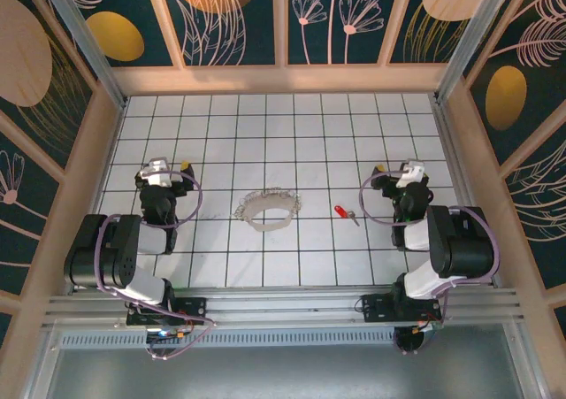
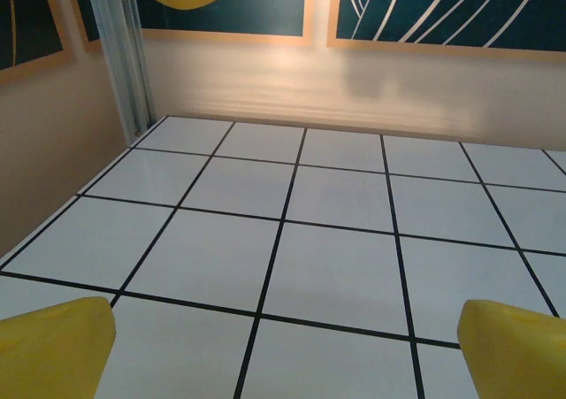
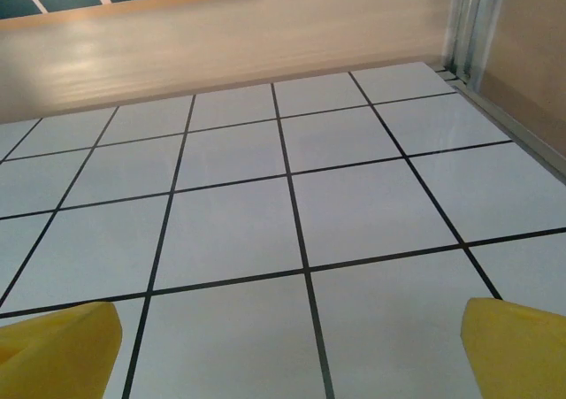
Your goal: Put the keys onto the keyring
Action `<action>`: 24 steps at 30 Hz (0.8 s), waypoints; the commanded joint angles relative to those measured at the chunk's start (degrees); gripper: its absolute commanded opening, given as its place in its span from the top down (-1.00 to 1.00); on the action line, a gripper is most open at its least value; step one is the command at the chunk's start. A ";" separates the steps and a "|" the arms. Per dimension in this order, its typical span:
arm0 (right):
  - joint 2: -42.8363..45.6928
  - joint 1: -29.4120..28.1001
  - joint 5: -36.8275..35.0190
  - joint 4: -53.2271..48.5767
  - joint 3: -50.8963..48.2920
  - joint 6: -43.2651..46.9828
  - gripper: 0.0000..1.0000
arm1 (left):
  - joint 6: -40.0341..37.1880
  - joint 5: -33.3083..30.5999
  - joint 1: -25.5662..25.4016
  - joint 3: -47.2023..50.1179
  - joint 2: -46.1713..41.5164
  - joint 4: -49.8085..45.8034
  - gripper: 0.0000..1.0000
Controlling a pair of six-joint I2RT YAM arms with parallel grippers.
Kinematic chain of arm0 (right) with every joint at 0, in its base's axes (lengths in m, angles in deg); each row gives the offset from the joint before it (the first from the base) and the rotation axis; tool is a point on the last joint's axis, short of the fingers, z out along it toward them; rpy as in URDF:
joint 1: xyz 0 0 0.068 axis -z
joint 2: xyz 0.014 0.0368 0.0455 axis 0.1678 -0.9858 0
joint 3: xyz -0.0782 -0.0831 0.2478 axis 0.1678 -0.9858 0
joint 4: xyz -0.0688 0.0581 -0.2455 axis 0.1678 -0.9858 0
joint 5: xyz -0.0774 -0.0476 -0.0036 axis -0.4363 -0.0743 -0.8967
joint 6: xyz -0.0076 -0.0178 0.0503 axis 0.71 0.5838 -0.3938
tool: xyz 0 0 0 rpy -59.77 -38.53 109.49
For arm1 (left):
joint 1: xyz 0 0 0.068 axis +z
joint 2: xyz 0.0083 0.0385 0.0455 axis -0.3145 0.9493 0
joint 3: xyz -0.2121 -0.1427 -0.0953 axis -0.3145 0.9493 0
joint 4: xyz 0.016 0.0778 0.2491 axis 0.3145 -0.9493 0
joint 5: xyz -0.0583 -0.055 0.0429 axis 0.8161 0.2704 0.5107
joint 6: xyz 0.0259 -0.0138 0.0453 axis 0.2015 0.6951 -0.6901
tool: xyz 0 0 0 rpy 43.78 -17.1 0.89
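Both grippers stand spread wide, holding nothing. The left gripper sits over the left side of the white tiled table. In its wrist view the yellow fingertips show at the bottom corners, with bare tiles between them. The right gripper mirrors it on the right side, its yellow fingertips just as far apart over bare tiles. Both face the back wall.

Out from the right gripper, toward the middle, lies the key — flat on the tiles, clear of the fingers. Its long axis runs on a diagonal. The red head lies toward the back and the centre, and the short silver blade points toward the near edge and the right arm.

Farther left, about midway between the two arms, lies the keyring — a floppy silvery loop, flat, wider across the table than it is deep, with its thicker side toward the back wall. Key and keyring are near each other but apart.
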 commanded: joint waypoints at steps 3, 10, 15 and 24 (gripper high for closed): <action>0.10 0.40 1.83 1.68 1.02 -0.19 -0.97 | 0.20 1.02 0.36 -0.22 -0.16 1.08 -0.98; 0.13 0.35 1.96 1.67 1.00 -0.23 -0.98 | 0.38 1.11 0.47 -0.91 0.19 0.11 -0.98; 0.08 0.94 3.10 1.41 1.10 -0.56 -0.97 | 0.49 1.27 0.53 -1.05 0.27 -0.07 -0.98; 0.11 1.54 4.11 1.67 0.94 -0.77 -0.98 | 0.59 1.55 0.71 -1.14 0.35 -0.14 -0.97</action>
